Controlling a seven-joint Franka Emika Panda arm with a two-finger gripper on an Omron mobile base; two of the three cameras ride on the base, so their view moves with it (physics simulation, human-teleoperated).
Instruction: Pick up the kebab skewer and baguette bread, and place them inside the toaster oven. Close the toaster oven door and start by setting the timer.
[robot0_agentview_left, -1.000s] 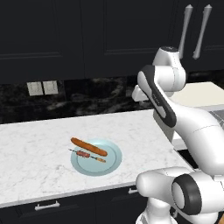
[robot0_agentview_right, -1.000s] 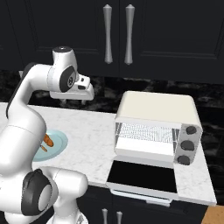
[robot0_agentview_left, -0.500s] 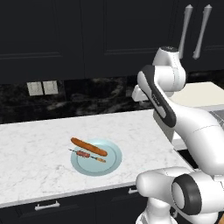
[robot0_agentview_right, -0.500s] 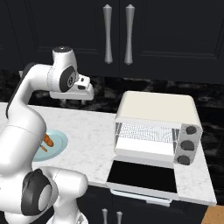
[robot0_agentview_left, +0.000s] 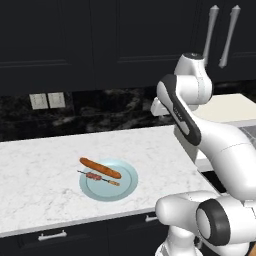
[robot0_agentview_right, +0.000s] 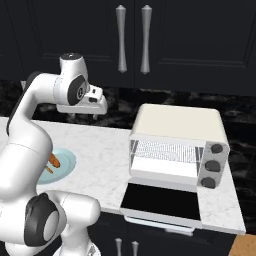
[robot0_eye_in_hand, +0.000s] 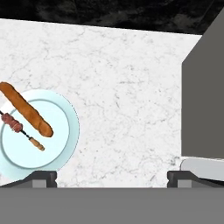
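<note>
Kebab skewer (robot0_agentview_left: 99, 177), thin dark stick with reddish chunks, on light blue plate (robot0_agentview_left: 128, 184), just beside long orange-brown baguette bread (robot0_agentview_left: 100, 168).
Right base view: cream toaster oven (robot0_agentview_right: 177, 146) right of plate, dark glass door (robot0_agentview_right: 161, 201) down.
Hand view: gripper (robot0_eye_in_hand: 112, 178) spread wide, empty, above counter beside plate. Skewer likely light, stiff, slim: pinch mid-stick across chunks.

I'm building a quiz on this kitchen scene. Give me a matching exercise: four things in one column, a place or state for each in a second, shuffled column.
1. baguette bread
2. toaster oven door
3. gripper
4. light blue plate

a. folded down, open
b. lying across the plate beside the kebab skewer
c. on the marble counter
d. open, empty, above the counter

Pairs: 1-b, 2-a, 3-d, 4-c
</note>
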